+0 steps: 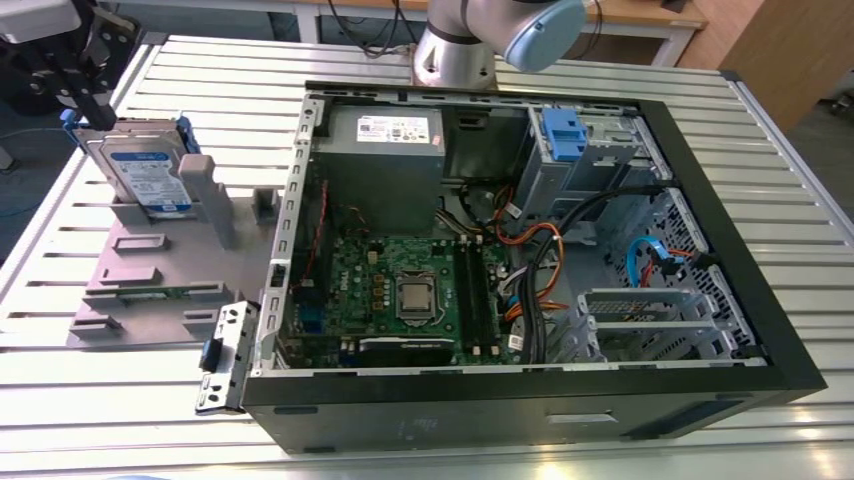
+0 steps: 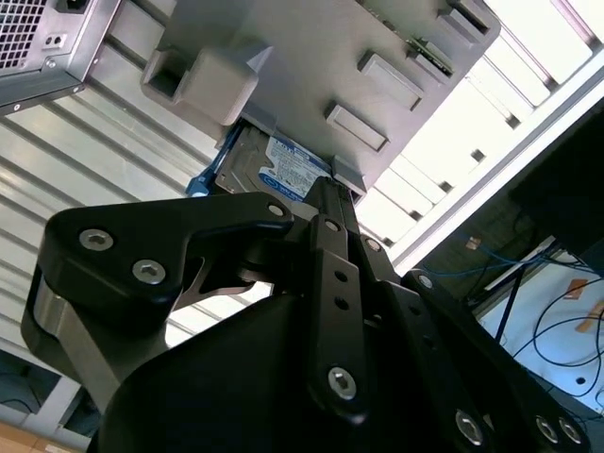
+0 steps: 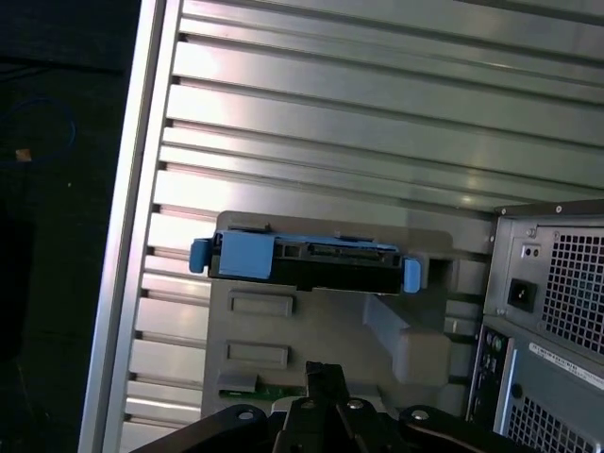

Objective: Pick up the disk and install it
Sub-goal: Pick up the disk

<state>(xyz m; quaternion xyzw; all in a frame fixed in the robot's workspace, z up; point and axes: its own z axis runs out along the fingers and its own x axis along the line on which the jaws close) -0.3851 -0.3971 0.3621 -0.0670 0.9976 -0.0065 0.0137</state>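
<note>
The disk [image 1: 144, 170] is a silver hard drive with a blue-and-white label and blue rails. It stands on edge in a grey holder [image 1: 147, 275] on the exterior view's left, outside the computer case. My black gripper [image 1: 74, 92] hangs just above and in front of the disk's top edge, apart from it. The first wrist view looks down on the disk [image 3: 307, 264] edge-on, its blue rails at both ends. In the second wrist view the disk's label [image 2: 288, 170] peeks out past the gripper body, under the grey holder [image 2: 311, 57].
The open computer case [image 1: 747, 250] lies on a slatted metal table [image 1: 801, 180]. Inside are a drive bay with a blue latch [image 1: 566, 135], a grey power supply [image 1: 387, 140], a motherboard [image 1: 400, 290] and loose cables [image 1: 534, 250]. A metal bracket [image 1: 224, 355] lies by the case's near corner.
</note>
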